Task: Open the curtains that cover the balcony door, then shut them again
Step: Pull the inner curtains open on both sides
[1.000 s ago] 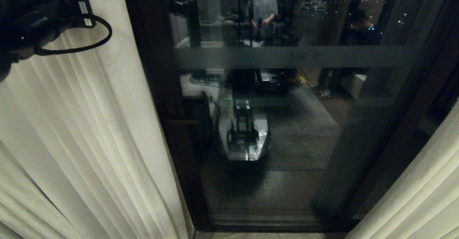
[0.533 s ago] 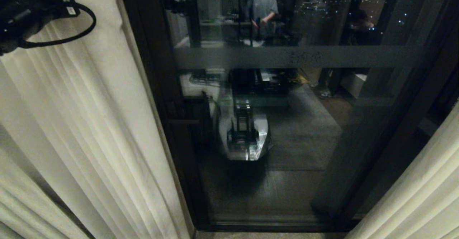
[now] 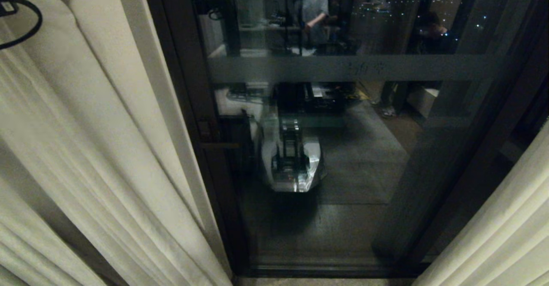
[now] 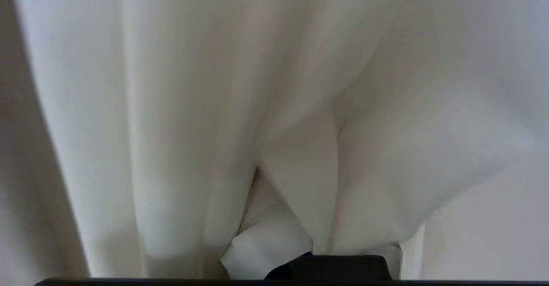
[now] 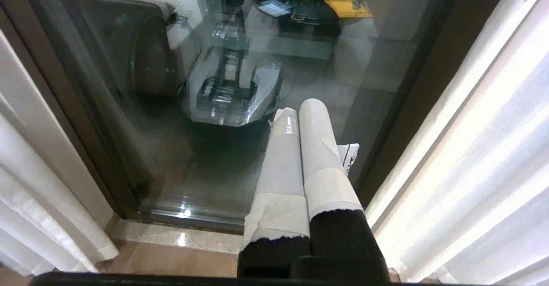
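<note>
1. The balcony door [image 3: 343,149] is seen in the middle of the head view, its dark frame exposed and a frosted band [image 3: 351,68] crossing the glass high up.
2. The curtains are parted to both sides of the door: the left curtain panel [image 3: 98,157] hangs over the left part of the head view, and the right curtain panel [image 3: 506,230] is seen at the lower right corner.
3. The left gripper [image 4: 300,256] is pressed into the left panel in the left wrist view; its fingers are hidden by bunched fabric, a fold of which is gathered right at the gripper's mouth.
4. The left fingers are closed, and by the way the cloth is drawn in there, they are taken to be clamped on the left curtain panel.
5. In the head view only a black cable loop [image 3: 21,24] of the left arm is seen, at the upper left edge against the panel.
6. The right gripper [image 5: 300,110] is held in front of the glass, low, between the two panels; its tape-wrapped fingers [image 5: 317,149] are pressed together with nothing between them.
7. A person [image 3: 314,7] and the robot's own base [image 3: 291,161] are reflected in the glass.
</note>
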Tool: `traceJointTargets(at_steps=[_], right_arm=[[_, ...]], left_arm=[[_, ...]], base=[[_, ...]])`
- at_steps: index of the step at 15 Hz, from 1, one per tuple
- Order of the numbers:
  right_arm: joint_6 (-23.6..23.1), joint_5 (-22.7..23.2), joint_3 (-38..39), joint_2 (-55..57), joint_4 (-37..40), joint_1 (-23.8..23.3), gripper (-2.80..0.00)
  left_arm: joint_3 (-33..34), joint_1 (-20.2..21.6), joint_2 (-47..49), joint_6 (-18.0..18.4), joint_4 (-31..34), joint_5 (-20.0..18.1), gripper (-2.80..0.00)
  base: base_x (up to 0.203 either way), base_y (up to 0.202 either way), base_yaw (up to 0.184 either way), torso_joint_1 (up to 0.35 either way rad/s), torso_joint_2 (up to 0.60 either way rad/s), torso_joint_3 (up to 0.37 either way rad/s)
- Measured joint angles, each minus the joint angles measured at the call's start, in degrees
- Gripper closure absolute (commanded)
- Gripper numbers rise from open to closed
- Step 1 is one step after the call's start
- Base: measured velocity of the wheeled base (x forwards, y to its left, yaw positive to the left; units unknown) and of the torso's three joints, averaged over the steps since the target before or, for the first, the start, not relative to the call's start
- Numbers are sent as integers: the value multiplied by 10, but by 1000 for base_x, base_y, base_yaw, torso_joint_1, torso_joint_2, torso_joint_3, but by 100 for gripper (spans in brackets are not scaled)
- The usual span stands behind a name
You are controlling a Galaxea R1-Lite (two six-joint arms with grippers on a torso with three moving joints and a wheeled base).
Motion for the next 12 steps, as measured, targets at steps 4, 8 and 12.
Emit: traceJointTargets(at_steps=[4,8,12], right_arm=[[0,0,0,0,0,0,0],[0,0,0,0,0,0,0],[0,0,0,0,0,0,0]], left_arm=[[-4,90,27,-45,-1,-4,0],[-53,143,78,-54,3,-72,0],[-97,170,130,-56,-7,-92,0]], base=[[0,0,0,0,0,0],[0,0,0,0,0,0],[0,0,0,0,0,0]])
